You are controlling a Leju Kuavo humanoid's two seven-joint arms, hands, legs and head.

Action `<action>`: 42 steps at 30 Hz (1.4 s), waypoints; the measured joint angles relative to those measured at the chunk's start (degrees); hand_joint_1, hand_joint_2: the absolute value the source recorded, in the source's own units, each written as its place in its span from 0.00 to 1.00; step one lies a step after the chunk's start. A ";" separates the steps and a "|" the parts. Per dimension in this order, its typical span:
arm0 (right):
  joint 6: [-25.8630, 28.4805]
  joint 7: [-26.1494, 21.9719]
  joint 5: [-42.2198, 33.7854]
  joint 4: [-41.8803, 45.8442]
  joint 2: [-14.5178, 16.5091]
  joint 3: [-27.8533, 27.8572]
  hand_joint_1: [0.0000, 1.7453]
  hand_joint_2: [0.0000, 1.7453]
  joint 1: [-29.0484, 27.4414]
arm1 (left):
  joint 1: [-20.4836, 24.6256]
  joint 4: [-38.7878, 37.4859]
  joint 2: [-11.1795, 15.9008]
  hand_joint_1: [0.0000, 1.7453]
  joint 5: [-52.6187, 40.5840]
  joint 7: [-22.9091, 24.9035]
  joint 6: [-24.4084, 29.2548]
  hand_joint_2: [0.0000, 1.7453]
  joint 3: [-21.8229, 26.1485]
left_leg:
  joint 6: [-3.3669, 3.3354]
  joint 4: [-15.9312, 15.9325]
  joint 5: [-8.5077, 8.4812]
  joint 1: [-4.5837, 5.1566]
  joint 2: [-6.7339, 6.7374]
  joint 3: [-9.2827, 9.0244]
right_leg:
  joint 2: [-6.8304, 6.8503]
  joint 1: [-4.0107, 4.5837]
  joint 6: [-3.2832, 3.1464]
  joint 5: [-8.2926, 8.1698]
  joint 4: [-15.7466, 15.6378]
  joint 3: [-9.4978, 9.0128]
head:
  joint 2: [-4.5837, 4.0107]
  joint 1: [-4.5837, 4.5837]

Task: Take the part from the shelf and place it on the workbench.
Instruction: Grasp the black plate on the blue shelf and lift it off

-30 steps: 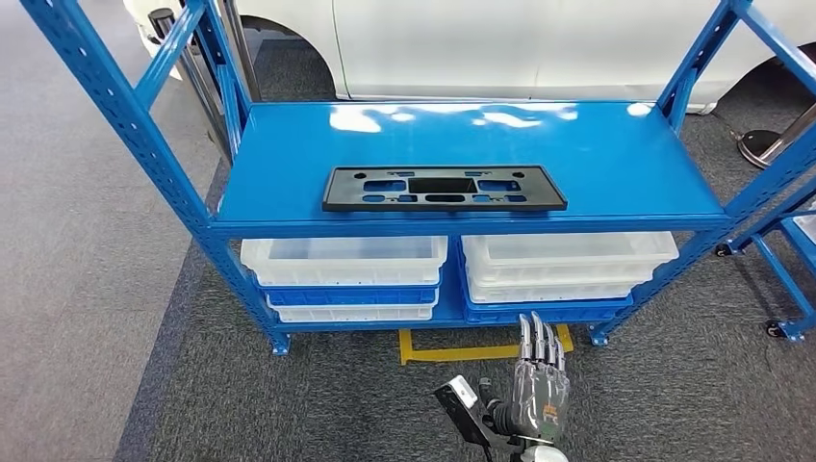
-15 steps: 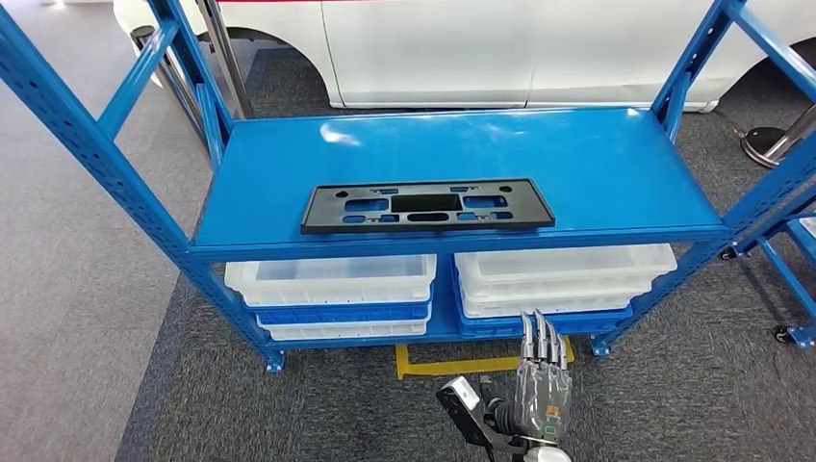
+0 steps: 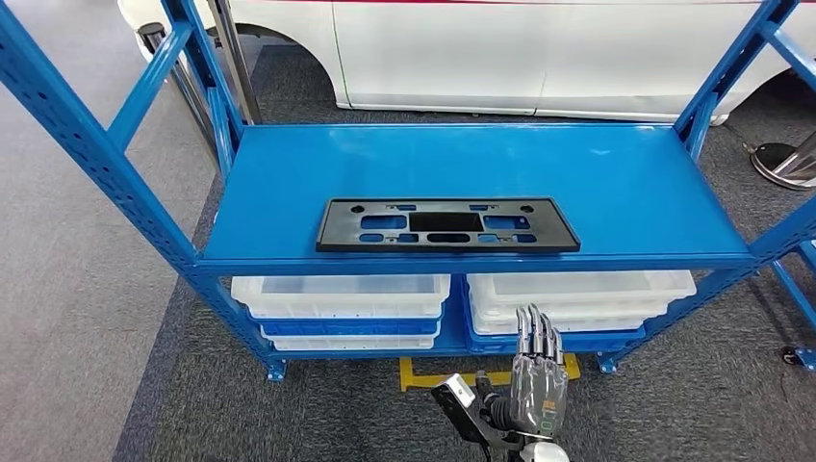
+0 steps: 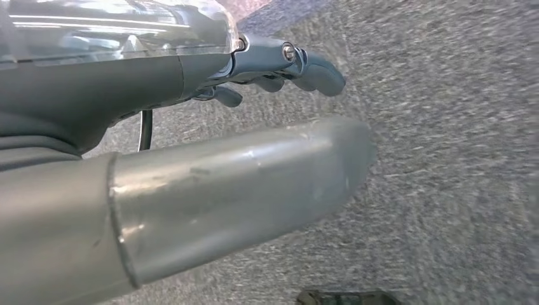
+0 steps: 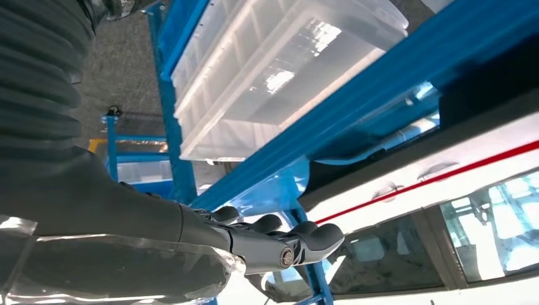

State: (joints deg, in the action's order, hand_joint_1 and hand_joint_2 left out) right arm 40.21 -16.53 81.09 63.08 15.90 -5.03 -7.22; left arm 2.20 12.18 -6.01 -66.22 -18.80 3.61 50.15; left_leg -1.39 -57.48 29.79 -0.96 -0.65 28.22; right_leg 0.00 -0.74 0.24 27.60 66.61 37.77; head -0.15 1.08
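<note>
— Where's the part?

— The flat black part (image 3: 447, 225) lies along the front edge of the blue shelf (image 3: 616, 183), nothing touching it. Under it sit 2 stacks of clear bins (image 3: 342, 294).

— And the hands?

— The right hand (image 3: 536, 371) hangs in front of the rack, fingers straight and together, holding nothing (about level with the shelf). The left hand (image 4: 279, 63) points at the grey carpet (image 4: 457, 159), fingers stretched out, nothing in it either. A white car (image 3: 539, 48) stands behind.
</note>
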 joint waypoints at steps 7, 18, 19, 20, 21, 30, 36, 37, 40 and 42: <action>0.00 0.35 0.00 0.13 -0.03 -0.69 0.00 1.00 0.36 | 0.33 -0.05 -0.27 0.00 -0.10 0.07 -0.02 0.00 -0.02 | 2.22 -2.01 1.86 0.01 0.30 -0.75 | -0.02 0.43 -2.30 -1.54 -7.31 -2.84 | 0.00 -0.10; -0.02 1.07 0.06 0.16 -0.04 -1.34 0.00 1.00 0.63 | 0.00 -0.05 -0.21 0.00 -0.27 0.14 -0.02 0.00 -0.02 | 1.68 -2.41 -3.28 0.53 0.48 6.58 | -0.13 0.68 -1.87 3.29 -7.48 -8.87 | 0.00 -0.06; -0.02 1.34 0.10 0.17 -0.10 -1.55 0.00 1.00 0.73 | -0.05 -0.05 -0.20 0.00 -0.40 0.19 -0.01 0.00 -0.02 | 1.37 -2.22 -2.85 0.72 0.49 6.57 | -0.18 0.74 -1.49 3.47 -7.30 -9.01 | 0.00 -0.04; -0.01 1.67 0.13 0.25 -0.17 -1.83 0.00 1.00 0.88 | -0.08 -0.05 -0.20 0.00 -0.54 0.22 -0.01 0.00 -0.01 | 0.98 -1.90 -3.01 0.67 0.44 6.27 | -0.22 0.79 -1.13 3.59 -7.17 -9.10 | 0.00 -0.03; -0.01 1.98 0.16 0.35 -0.28 -2.20 0.00 1.00 1.09 | -0.13 -0.05 -0.22 0.00 -0.67 0.26 0.00 0.00 -0.01 | 0.64 -1.60 -3.47 0.55 0.42 5.88 | -0.22 0.78 -0.80 3.69 -6.66 -9.16 | 0.00 -0.04; 0.01 4.73 0.10 0.81 -2.14 -8.21 0.00 1.00 3.56 | 0.19 -0.05 -0.29 0.00 -1.61 0.44 0.00 0.00 0.02 | -0.23 -0.78 -1.18 0.24 0.22 2.11 | -0.07 -0.07 0.47 2.85 2.24 0.10 | 0.00 -0.07; -0.01 6.02 -0.48 1.90 -3.33 -13.29 0.00 1.00 5.69 | 0.47 -0.05 -0.55 0.00 -2.16 0.50 -0.35 0.00 0.02 | 1.68 -1.00 0.03 0.29 0.31 1.13 | -0.11 0.66 -1.53 -1.65 -6.36 -1.73 | 0.00 -0.08; -0.01 6.32 -0.51 2.04 -3.44 -14.01 0.00 1.00 6.12 | 0.54 -0.05 -0.58 0.00 -2.28 0.50 -0.42 0.00 0.01 | 1.94 -1.61 0.41 0.25 0.32 1.16 | -0.12 0.52 -1.77 -1.58 -6.69 -2.14 | 0.00 -0.10; -0.02 6.87 -0.46 2.19 -3.69 -16.01 0.00 1.00 7.57 | 0.78 -0.05 -0.72 0.00 -2.61 0.48 -0.52 0.00 -0.01 | 2.44 -8.62 4.19 0.06 0.34 4.60 | -0.04 0.38 -2.44 -1.47 -7.22 -3.00 | 0.00 -0.08; -0.02 7.24 -0.30 2.16 -3.89 -17.02 0.00 1.00 8.26 | 0.74 -0.05 -0.73 0.00 -2.87 0.51 -0.55 0.00 -0.01 | 2.71 -14.69 6.36 0.04 0.34 8.31 | -0.02 0.49 -2.72 -1.26 -7.16 -3.08 | 0.00 -0.07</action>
State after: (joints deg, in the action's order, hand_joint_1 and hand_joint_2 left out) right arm 40.19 -9.30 80.79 65.24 12.01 -22.05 1.04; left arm 2.94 12.13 -6.74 -69.09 -18.28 3.06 50.14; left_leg 1.32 -72.17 36.16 -0.92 -0.31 36.53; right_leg -0.02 -0.25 -2.48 26.34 59.45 34.69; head -0.15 1.01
